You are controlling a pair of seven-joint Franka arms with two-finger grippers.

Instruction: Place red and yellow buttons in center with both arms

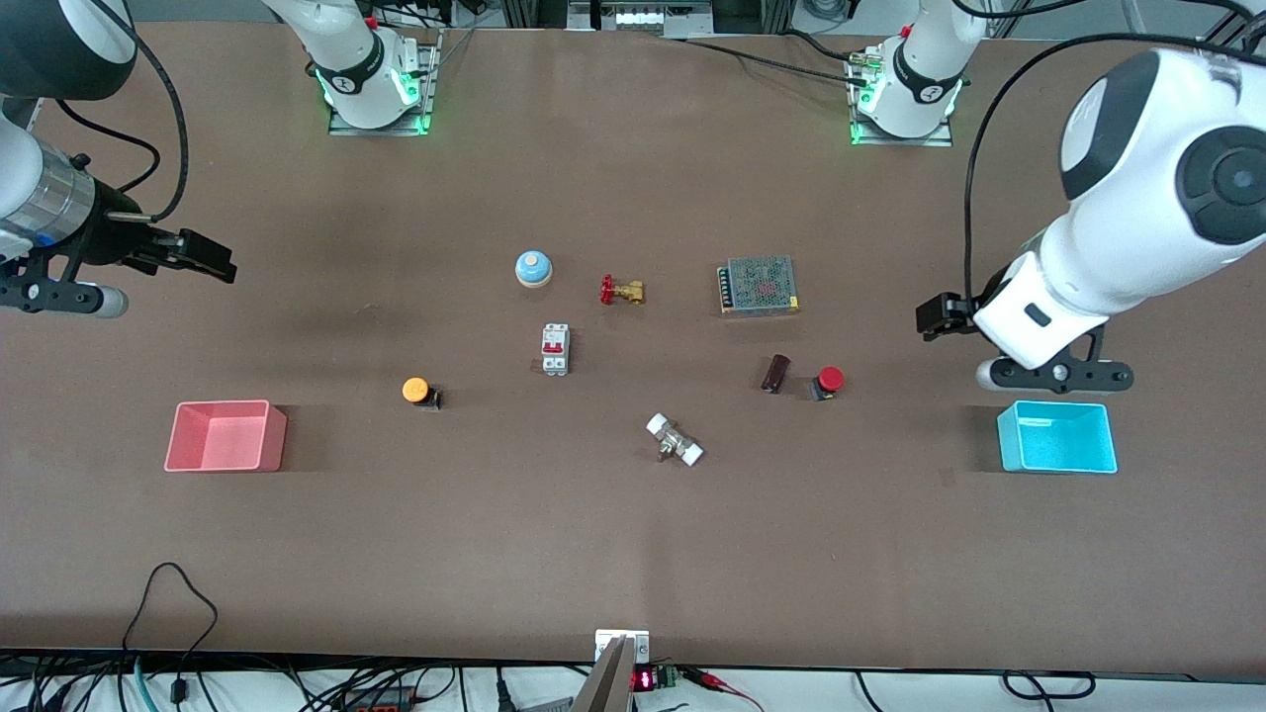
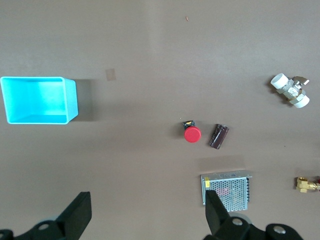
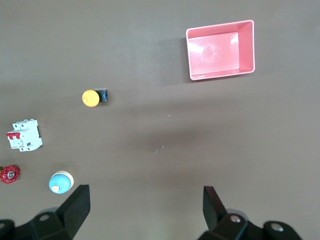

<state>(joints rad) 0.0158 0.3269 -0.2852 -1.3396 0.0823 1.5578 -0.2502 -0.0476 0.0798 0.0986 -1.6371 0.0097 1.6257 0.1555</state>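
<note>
The red button stands on the table toward the left arm's end, beside a dark cylinder; it also shows in the left wrist view. The yellow button stands toward the right arm's end; it also shows in the right wrist view. The center of the brown tabletop holds several objects. My left gripper hangs open and empty in the air above the table near the cyan bin, as the left wrist view shows. My right gripper hangs open and empty above the table's right-arm end, as the right wrist view shows.
A pink bin stands at the right arm's end and a cyan bin at the left arm's end. Mid-table lie a blue bell, a brass valve, a white breaker, a mesh power supply, a dark cylinder and a white-capped fitting.
</note>
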